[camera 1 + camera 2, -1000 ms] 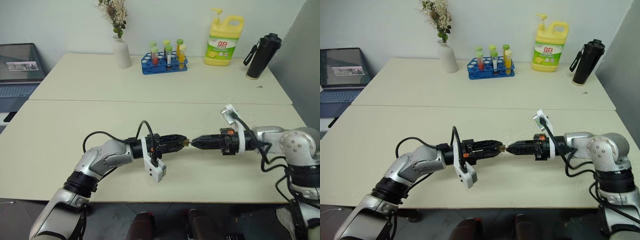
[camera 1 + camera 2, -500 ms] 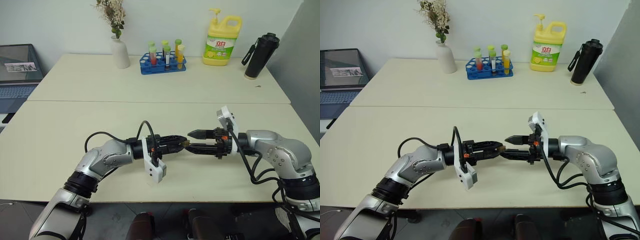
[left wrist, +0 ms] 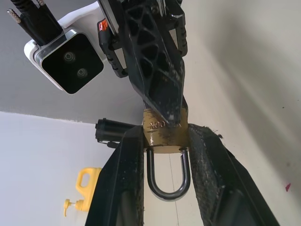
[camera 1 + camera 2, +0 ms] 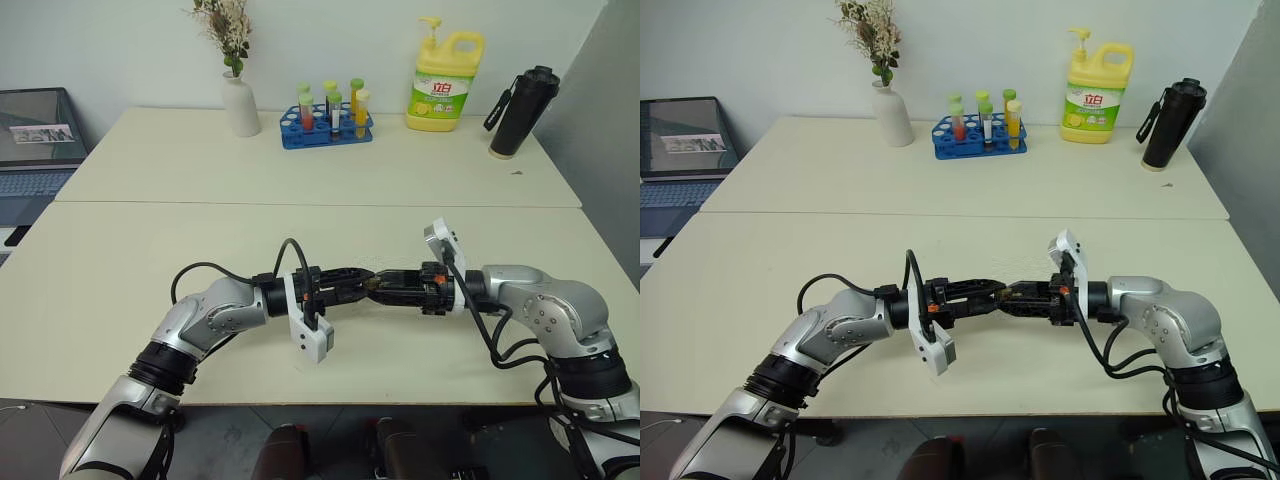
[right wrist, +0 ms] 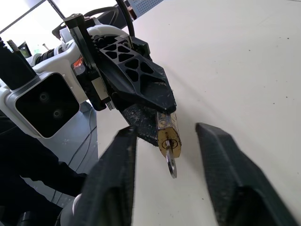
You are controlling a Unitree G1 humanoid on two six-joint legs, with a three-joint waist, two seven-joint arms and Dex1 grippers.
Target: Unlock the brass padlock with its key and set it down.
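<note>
Two cream tables [image 4: 150,240] butt together under a pale wall, and along the far edge stand a white vase [image 4: 241,105], a blue tube rack [image 4: 328,128], a yellow detergent jug [image 4: 445,82] and a black bottle [image 4: 520,112], with a laptop [image 4: 35,135] cut off past the left edge. Above the near table's front edge the left gripper [image 3: 162,155] clamps the brass padlock [image 3: 163,135] by its body, shackle between its fingers. The key [image 5: 171,164] sits in the keyhole and the right gripper [image 5: 164,162] stands narrowly apart, a finger on either side of the key, contact with it unclear.
</note>
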